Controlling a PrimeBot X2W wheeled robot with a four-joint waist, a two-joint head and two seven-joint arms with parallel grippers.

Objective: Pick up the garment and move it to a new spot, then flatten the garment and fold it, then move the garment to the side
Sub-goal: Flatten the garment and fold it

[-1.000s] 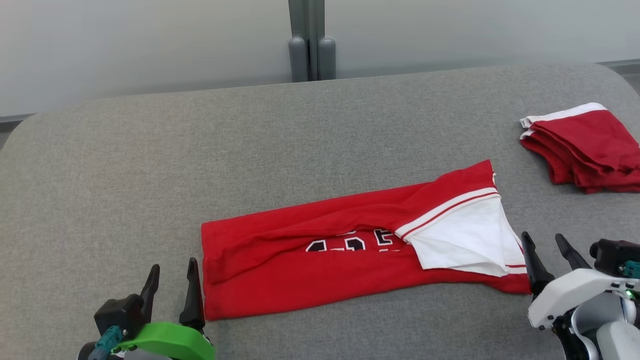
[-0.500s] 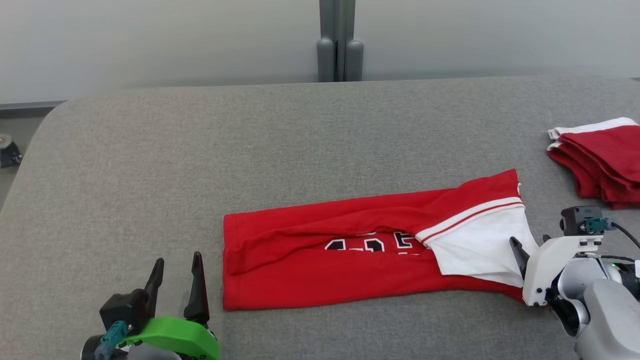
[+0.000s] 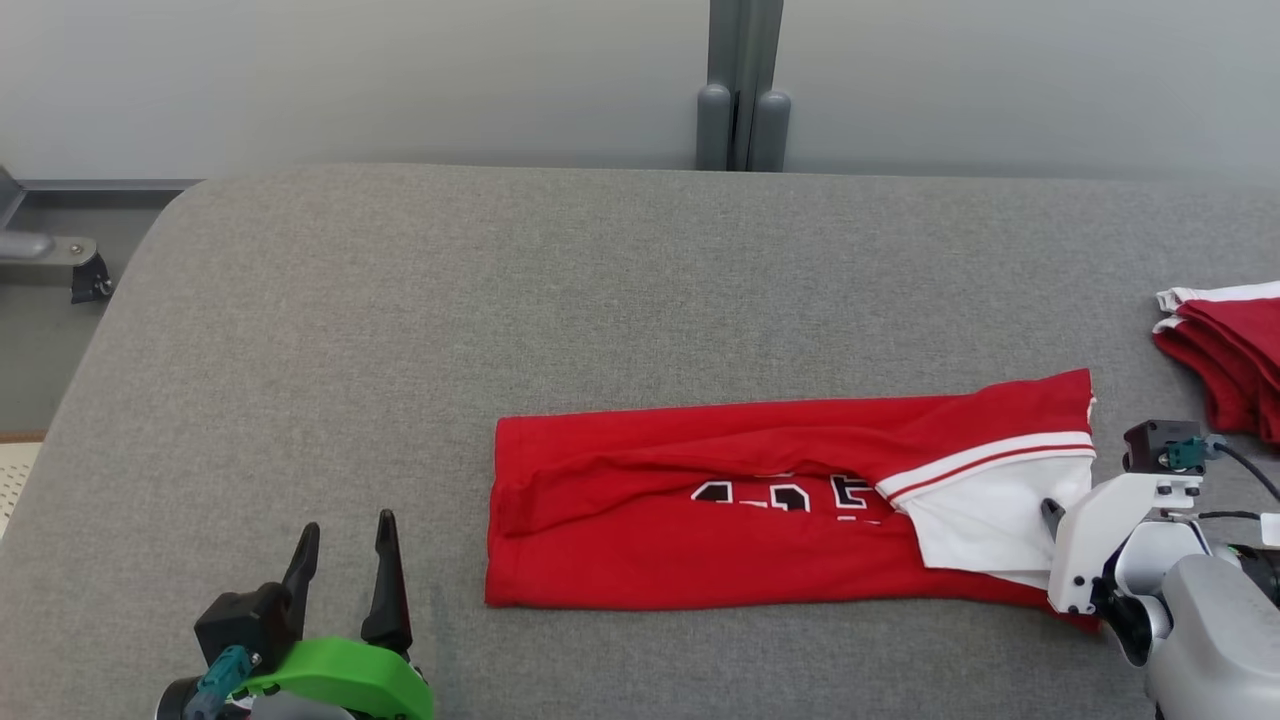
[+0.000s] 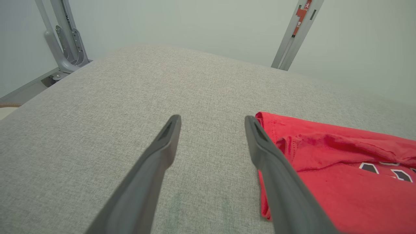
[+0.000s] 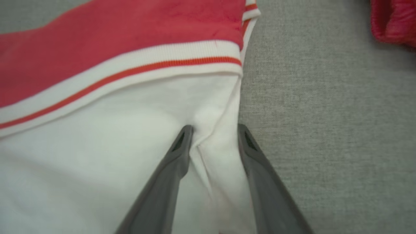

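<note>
Garment: a red knit jersey (image 3: 700, 545) folded into a long flat strip, lying on the near right half of the table, its long side running left to right.
Garment surface: soft, matte cloth with shallow lengthwise creases; black block characters with white outlines (image 3: 770, 495) peek from under the upper fold.
Garment right end: a smooth white panel (image 3: 985, 520) bordered by a ribbed white band with 1 thin red stripe (image 5: 130, 70).
Garment left end: a straight stitched hem, squared at the corners.
Table: a grey, coarse-woven padded surface (image 3: 400, 300) with rounded corners.
Right gripper (image 5: 214, 127): at the garment's right end, its 2 dark tapered fingers apart, tips pressed onto the white panel near its right edge, a small raised crease lying between them; the cloth is not squeezed tight.
Left gripper (image 3: 348, 522): spread wide, holding nothing, over bare table near the garment's near left corner; in the left wrist view 1 finger (image 4: 276, 175) overlaps the red hem.
Folded pile: red cloths with white trim (image 3: 1225, 350), stacked at the table's right edge, well apart from the garment.
Background: 2 round-topped grey metal posts (image 3: 740, 120) against a pale wall behind the table.
</note>
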